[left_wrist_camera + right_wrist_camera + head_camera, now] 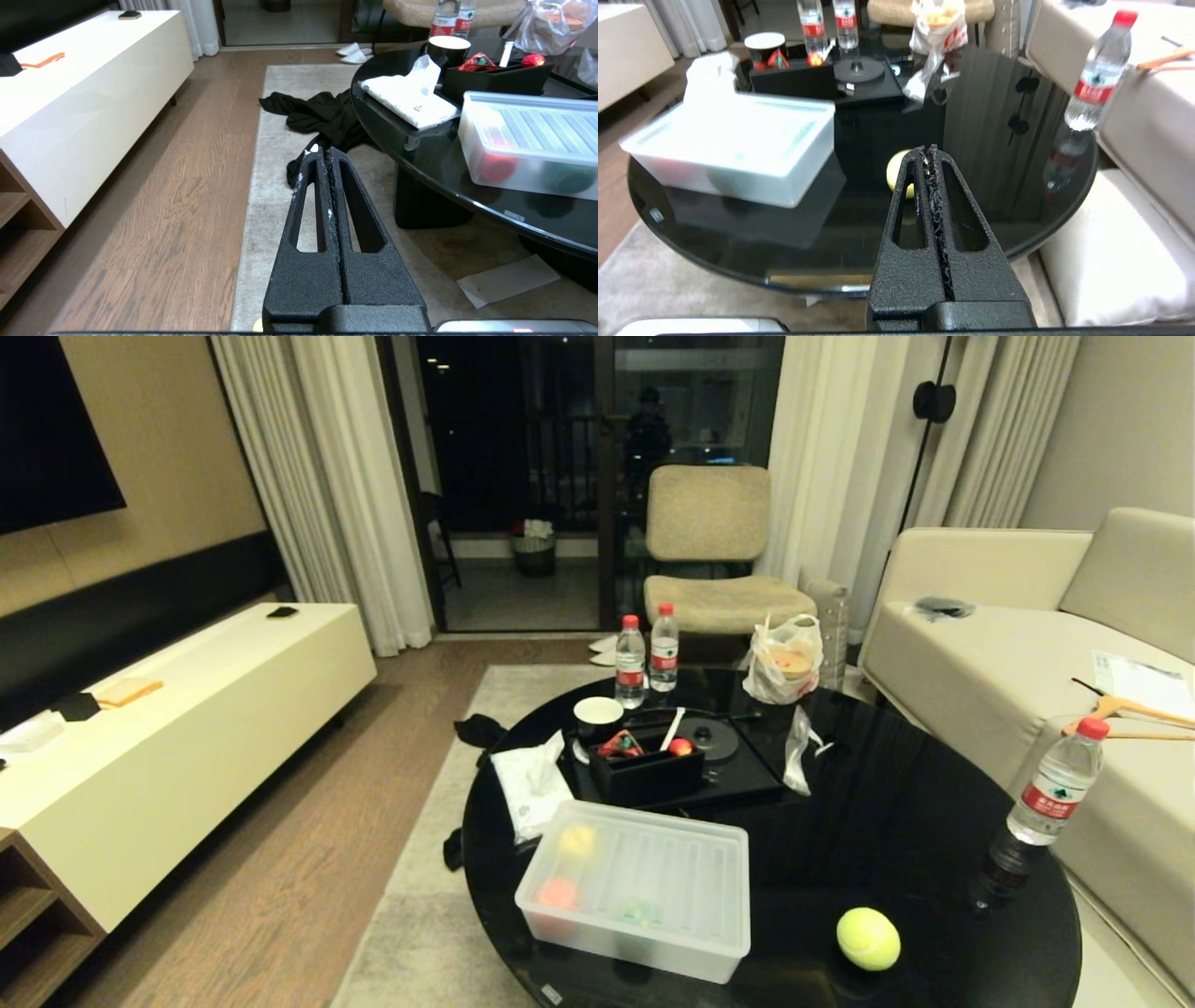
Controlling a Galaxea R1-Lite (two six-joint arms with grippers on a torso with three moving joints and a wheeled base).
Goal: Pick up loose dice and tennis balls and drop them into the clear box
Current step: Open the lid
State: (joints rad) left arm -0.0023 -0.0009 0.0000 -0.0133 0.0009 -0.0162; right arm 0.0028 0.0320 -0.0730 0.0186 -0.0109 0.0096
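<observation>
Right gripper (928,154): fingers pressed together, empty, hanging short of the table's near edge.
Left gripper (322,151): closed, empty, over the rug left of the table.
Tennis ball (868,938): on the black round table (887,821), near right.
Clear box (639,901): lid on, left of the ball, well apart.

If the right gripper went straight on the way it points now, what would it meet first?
Most likely the tennis ball on the black table: the shut right gripper points right at it, its tips overlapping the ball in the right wrist view. Depth is unclear, so it might strike the tabletop just short of the ball.
</observation>
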